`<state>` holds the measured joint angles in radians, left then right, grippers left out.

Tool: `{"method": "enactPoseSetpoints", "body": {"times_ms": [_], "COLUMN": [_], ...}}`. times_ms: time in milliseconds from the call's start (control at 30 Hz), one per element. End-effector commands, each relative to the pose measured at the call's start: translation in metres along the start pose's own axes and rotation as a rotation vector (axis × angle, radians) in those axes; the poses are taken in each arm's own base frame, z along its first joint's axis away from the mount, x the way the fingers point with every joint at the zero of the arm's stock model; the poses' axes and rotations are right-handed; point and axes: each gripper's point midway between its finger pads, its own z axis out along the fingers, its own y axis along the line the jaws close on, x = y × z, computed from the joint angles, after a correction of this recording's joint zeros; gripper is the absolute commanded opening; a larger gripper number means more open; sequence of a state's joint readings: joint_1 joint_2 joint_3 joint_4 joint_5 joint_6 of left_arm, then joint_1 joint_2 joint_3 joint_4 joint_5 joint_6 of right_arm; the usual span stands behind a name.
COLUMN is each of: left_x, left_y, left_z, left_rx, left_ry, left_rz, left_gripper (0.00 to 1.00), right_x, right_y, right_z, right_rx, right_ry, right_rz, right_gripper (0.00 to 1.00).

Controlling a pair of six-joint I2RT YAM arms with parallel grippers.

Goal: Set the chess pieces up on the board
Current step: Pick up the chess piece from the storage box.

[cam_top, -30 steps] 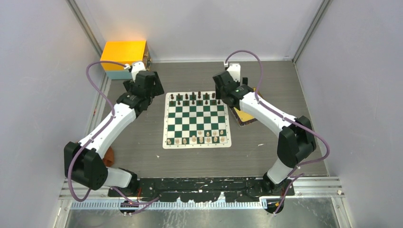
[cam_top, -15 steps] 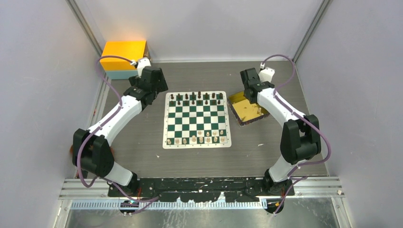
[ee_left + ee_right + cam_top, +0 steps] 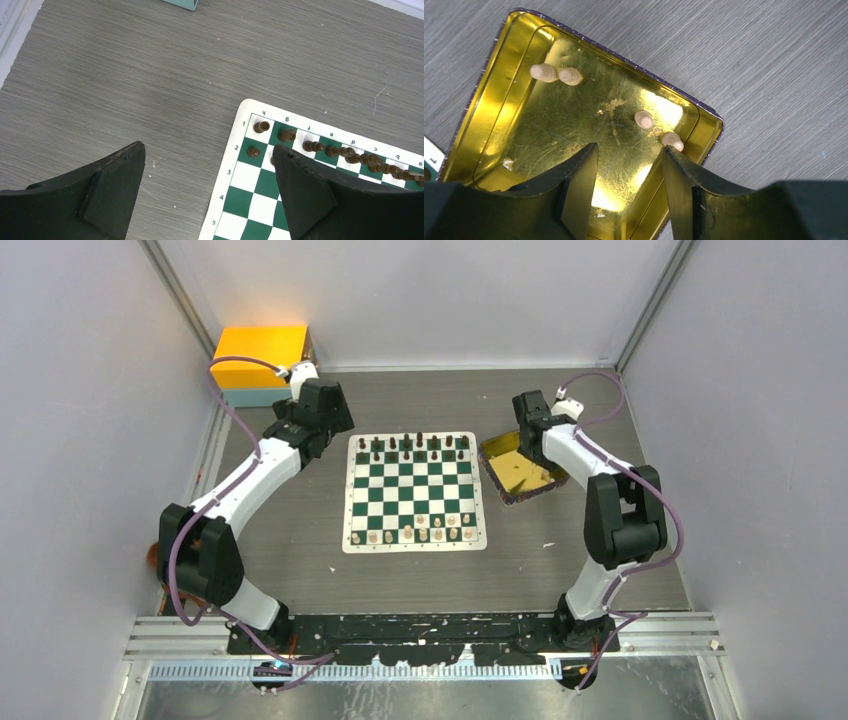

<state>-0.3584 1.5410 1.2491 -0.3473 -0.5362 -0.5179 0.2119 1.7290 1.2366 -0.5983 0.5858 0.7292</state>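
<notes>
The green and white board [image 3: 415,492] lies mid-table. Dark pieces [image 3: 412,447] stand along its far rows and pale pieces [image 3: 412,533] along its near row. My left gripper [image 3: 312,435] hovers open and empty off the board's far left corner. In the left wrist view its jaws [image 3: 209,147] straddle the board's edge [image 3: 235,165], with dark pieces [image 3: 261,126] beyond. My right gripper [image 3: 530,435] is open and empty over the gold tray [image 3: 500,452]. In the right wrist view its jaws [image 3: 630,147] hang above the tray floor [image 3: 574,120], which holds several pale pieces [image 3: 643,119].
An orange box [image 3: 262,350] on a teal base stands at the far left corner; its teal corner shows in the left wrist view [image 3: 181,4]. Grey walls and metal rails close in the table on all sides.
My right gripper has swung right, from the board's far right corner to above the gold tray. My left gripper has shifted slightly right and farther back. The pieces on the board have not moved.
</notes>
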Motion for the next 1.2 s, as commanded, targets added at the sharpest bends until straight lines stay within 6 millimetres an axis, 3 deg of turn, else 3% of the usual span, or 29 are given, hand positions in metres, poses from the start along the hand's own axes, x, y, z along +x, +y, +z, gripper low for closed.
{"method": "enactPoseSetpoints", "body": {"times_ms": [0, 700, 833, 1167], "left_x": [-0.028, -0.026, -0.026, -0.023], "left_y": [-0.009, -0.009, -0.01, -0.008], "left_z": [0.0, 0.006, 0.007, 0.008], "left_rx": [0.027, 0.02, 0.019, 0.016], "left_ry": [-0.07, -0.061, -0.059, -0.053], "left_rz": [-0.056, -0.042, -0.04, -0.034], "left_gripper": [0.99, 0.99, 0.99, 0.99], "right_x": [-0.005, 0.004, 0.005, 0.009], "right_y": [0.005, -0.002, -0.002, -0.004], "right_z": [0.008, 0.035, 0.037, 0.042], "right_rx": [-0.007, 0.039, 0.04, 0.048], "right_ry": [-0.008, 0.024, 0.029, 0.039], "right_rz": [0.071, 0.087, 0.087, 0.086], "right_gripper": [0.54, 0.49, 0.43, 0.38]}}
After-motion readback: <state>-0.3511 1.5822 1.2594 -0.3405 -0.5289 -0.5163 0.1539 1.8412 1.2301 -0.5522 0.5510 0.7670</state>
